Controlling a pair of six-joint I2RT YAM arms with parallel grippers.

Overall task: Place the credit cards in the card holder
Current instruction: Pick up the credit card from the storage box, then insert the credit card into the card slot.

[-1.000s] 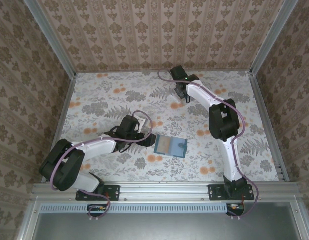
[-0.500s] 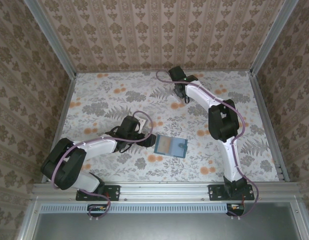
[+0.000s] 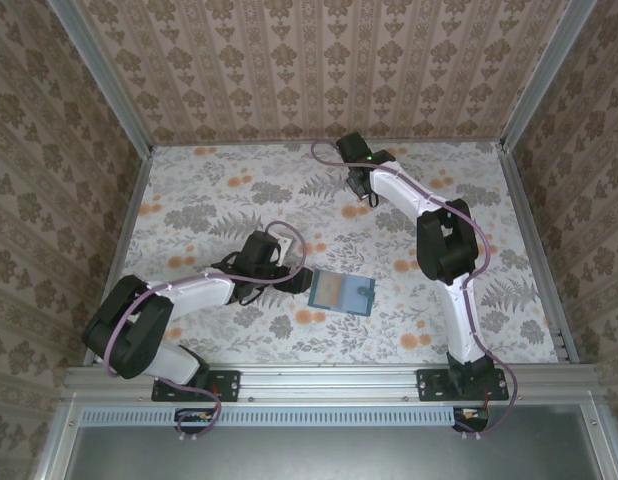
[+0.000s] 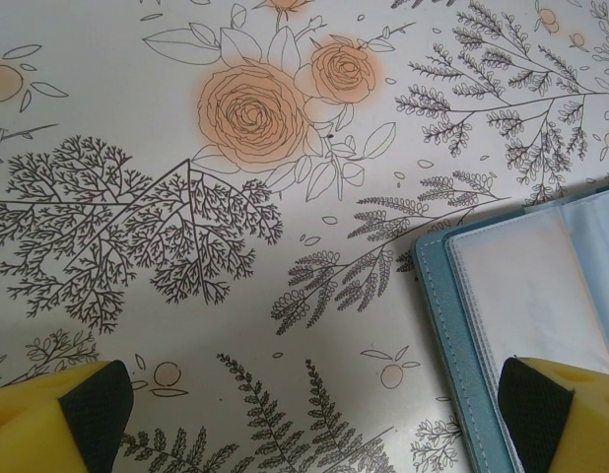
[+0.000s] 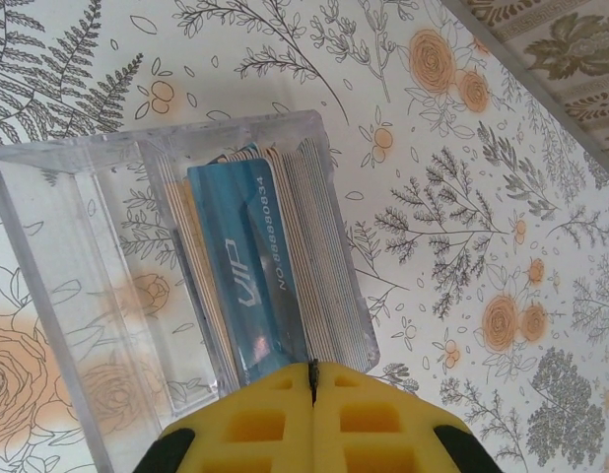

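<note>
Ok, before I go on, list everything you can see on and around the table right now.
card holder: one, teal-blue, lying open at the table's near middle
card box: one, clear plastic, at the table's far middle, under the right gripper
credit cards: a stack too tight to count, facing one blue, the rest tan and whitish edges, standing in the card box
table: one, white with orange flowers and grey ferns
walls: three, brown patterned, around the table
left gripper: one, yellow fingers, open, at the card holder's left edge
right gripper: one, yellow fingers, shut, at the stack's near end; whether it pinches a card I cannot tell
</note>
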